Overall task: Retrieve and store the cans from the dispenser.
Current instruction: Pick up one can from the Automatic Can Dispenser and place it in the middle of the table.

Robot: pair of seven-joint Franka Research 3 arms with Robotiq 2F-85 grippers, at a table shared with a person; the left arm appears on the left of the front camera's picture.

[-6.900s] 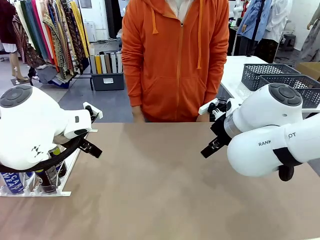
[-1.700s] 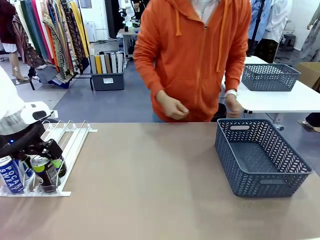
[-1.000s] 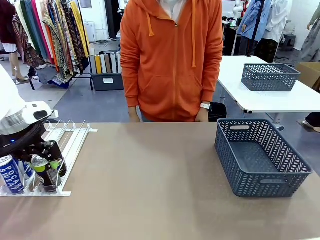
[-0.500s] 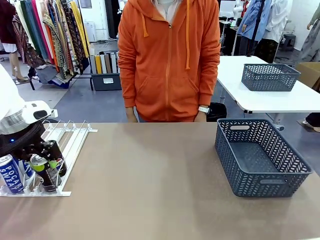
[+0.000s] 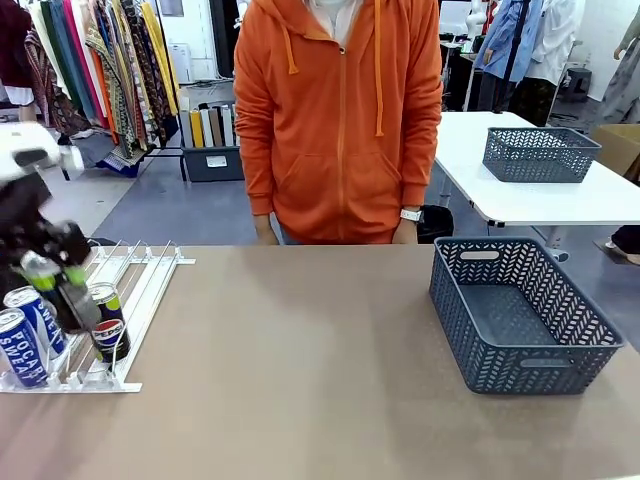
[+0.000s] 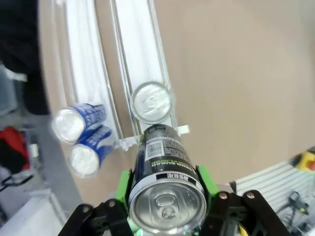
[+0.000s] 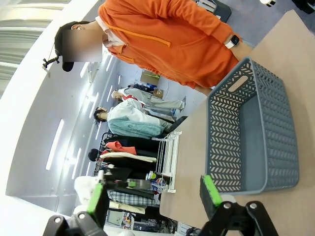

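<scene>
Left gripper (image 6: 165,183) clamped on black aluminium drink can with green print (image 6: 162,147). Green pads grip both sides just under its silver top, jaws narrowed to can width. Vs half a second ago: gripper was down at the front end of the clear plastic dispenser rack with white lane dividers (image 5: 150,272). It's now raised above the rack, can lifted clear of its lane. Dark Pepsi-logo can (image 5: 108,322) now stands at that lane's front, just below the held can. Two blue-and-white Pocari Sweat cans (image 5: 22,345) sit in the neighbouring lanes, below and beside the gripper. Right gripper (image 7: 153,194) wide open, empty. Grey mesh plastic basket (image 5: 525,372) well apart on the left gripper's right, same spot as before.
</scene>
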